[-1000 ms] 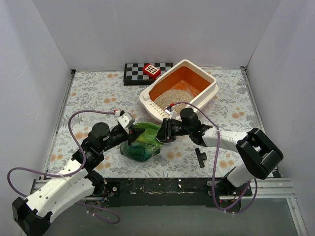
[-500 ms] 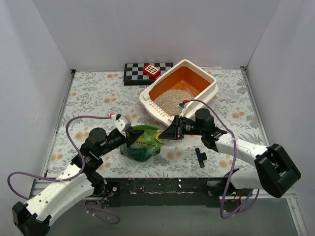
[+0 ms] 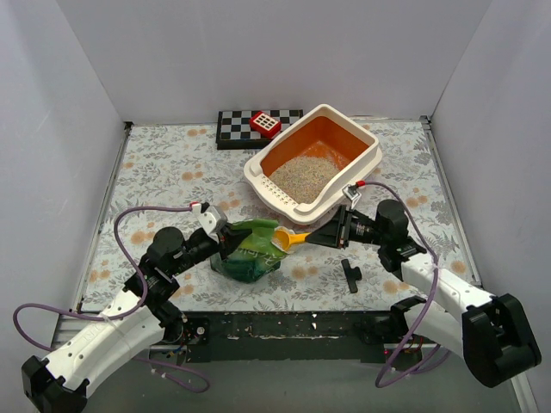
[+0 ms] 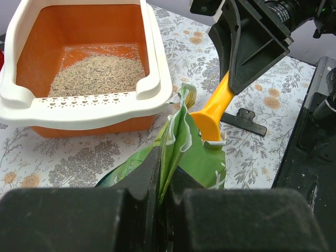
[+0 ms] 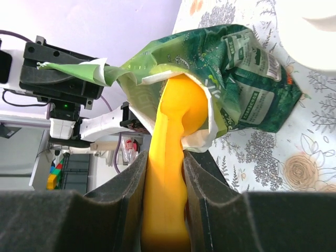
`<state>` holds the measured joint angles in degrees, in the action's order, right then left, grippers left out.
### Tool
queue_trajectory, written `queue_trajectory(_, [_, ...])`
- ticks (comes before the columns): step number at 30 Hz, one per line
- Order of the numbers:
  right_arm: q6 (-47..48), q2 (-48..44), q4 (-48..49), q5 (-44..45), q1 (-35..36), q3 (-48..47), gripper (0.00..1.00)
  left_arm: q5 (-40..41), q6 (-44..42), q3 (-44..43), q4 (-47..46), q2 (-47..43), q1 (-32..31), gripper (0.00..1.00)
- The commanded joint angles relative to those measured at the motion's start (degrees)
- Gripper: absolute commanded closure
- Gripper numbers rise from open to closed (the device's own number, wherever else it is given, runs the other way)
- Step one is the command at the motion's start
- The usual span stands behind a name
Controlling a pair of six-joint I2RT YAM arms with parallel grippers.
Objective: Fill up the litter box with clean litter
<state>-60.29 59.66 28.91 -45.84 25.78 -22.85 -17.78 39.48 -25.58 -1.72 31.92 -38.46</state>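
The litter box (image 3: pixel 370 147), cream rim and orange walls, sits at the back centre-right; beige speckled clean litter (image 3: pixel 302 175) covers part of its floor, and shows in the left wrist view (image 4: pixel 97 73). A glossy green bag (image 3: pixel 250 251) lies in front of it. My left gripper (image 3: pixel 221 237) is shut on the bag's upper edge (image 4: pixel 173 136), holding its mouth open. My right gripper (image 3: pixel 325 235) is shut on the handle of an orange-yellow scoop (image 3: pixel 288 238), whose bowl (image 5: pixel 186 107) sits at the bag's mouth. Any litter in the scoop is hidden.
A black-and-white checkerboard (image 3: pixel 237 126) with a red perforated block (image 3: pixel 265 124) on it lies at the back. A small black T-shaped part (image 3: pixel 350 274) lies on the floral tablecloth right of the bag. White walls enclose three sides.
My right arm has drawn back to the right, pulling the scoop's bowl from deep in the bag to its mouth. The left gripper has kept its hold on the bag.
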Motion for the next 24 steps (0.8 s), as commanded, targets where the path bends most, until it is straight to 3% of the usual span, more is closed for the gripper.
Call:
queue_trajectory(1, [-0.35, -4.72, 0.45, -3.81, -5.12, 1.84, 0.99, -1.47, 0.59, 1.33, 2.24, 0.33, -0.13, 1.00])
queue_trajectory(12, [-1.58, -12.19, -1.66, -9.61, -13.91, 7.47, 0.99, 0.29, 0.94, 2.38, 2.07, -1.25, -0.04, 1.00])
queue_trajectory(24, [-0.71, -18.70, -7.45, -13.04, -18.22, 9.05, 0.99, 0.55, 0.95, 2.20, 2.07, -0.72, -0.13, 1.00])
